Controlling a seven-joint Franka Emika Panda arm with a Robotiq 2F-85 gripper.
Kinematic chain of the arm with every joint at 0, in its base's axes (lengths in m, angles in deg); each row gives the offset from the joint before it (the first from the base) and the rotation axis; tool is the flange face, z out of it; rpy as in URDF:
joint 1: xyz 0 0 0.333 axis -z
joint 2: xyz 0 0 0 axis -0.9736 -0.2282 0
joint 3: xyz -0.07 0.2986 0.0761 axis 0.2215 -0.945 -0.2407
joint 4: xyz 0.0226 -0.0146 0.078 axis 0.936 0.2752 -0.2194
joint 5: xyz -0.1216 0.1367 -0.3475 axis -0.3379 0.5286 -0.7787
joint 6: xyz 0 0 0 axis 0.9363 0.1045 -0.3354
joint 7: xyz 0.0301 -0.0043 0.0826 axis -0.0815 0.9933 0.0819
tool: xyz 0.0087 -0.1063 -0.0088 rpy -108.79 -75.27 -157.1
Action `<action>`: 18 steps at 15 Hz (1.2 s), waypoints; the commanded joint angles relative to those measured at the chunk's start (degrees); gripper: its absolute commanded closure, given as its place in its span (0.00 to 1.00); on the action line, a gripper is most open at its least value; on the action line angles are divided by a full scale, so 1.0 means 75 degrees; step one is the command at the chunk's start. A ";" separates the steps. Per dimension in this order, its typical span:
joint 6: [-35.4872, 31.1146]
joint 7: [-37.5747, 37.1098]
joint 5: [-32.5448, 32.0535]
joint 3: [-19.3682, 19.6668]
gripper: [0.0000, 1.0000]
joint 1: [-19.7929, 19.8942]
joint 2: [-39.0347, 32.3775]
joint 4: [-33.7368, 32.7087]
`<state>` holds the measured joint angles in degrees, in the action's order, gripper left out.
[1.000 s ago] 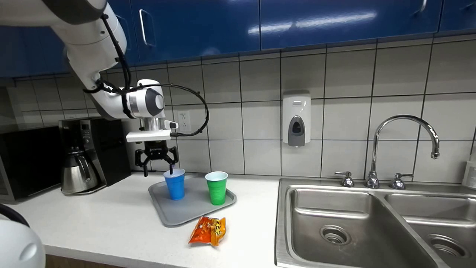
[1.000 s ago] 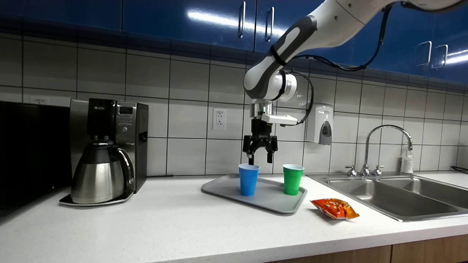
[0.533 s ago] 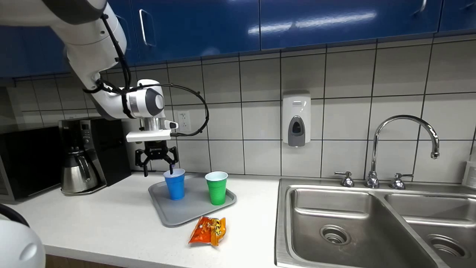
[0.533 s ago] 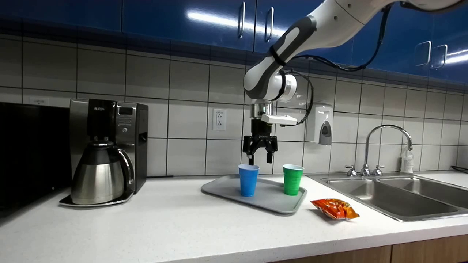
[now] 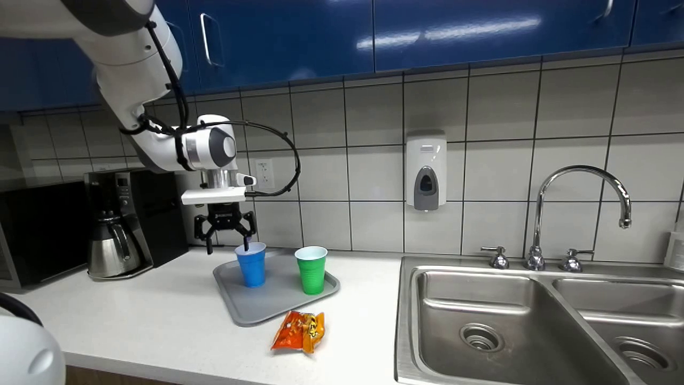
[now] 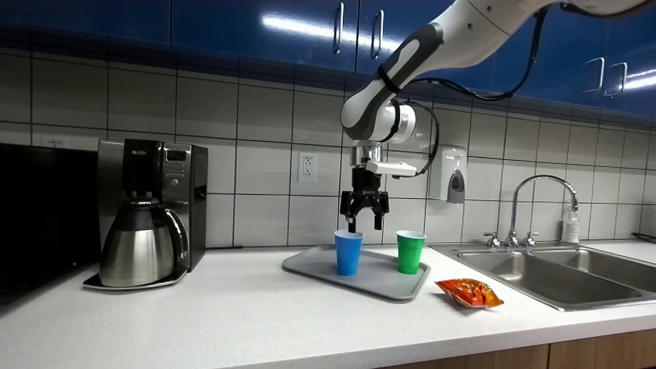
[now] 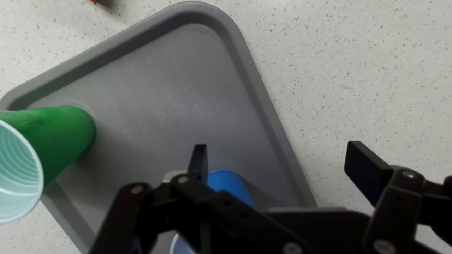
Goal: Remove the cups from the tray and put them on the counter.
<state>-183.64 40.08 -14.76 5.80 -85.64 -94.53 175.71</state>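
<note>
A blue cup (image 5: pixel 251 271) (image 6: pixel 348 257) and a green cup (image 5: pixel 311 276) (image 6: pixel 409 256) stand upright on a grey tray (image 5: pixel 256 311) (image 6: pixel 380 285) on the white counter (image 5: pixel 144 310) (image 6: pixel 220 318). My gripper (image 5: pixel 228 248) (image 6: pixel 365 228) is open and empty, pointing down at about the height of the cup rims. One finger appears close to the blue cup's rim; contact cannot be told. In the wrist view the gripper (image 7: pixel 277 145) partly hides the blue cup (image 7: pixel 226 180) behind one finger. The green cup (image 7: pixel 67 135) is at the right of the tray (image 7: pixel 166 88).
An orange snack bag (image 5: pixel 300 331) (image 6: pixel 470 293) lies on the counter beside the tray. A coffee maker (image 5: pixel 125 219) (image 6: pixel 148 205) stands left of the tray, a steel sink (image 5: pixel 407 321) (image 6: pixel 569 302) right of it. The tiled wall (image 5: pixel 326 176) and blue cabinets (image 5: pixel 288 37) are behind and above.
</note>
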 commanded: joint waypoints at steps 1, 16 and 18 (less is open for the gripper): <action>-0.0190 -0.0126 -0.0239 0.0008 0.00 -0.0059 -0.0043 -0.0039; -0.1002 -0.0131 -0.0748 0.0059 0.00 -0.0217 -0.1013 -0.0812; -0.1060 -0.0148 -0.0822 0.0079 0.00 -0.0259 -0.1090 -0.0947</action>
<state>-191.35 39.93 -18.98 5.81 -86.68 -101.07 171.66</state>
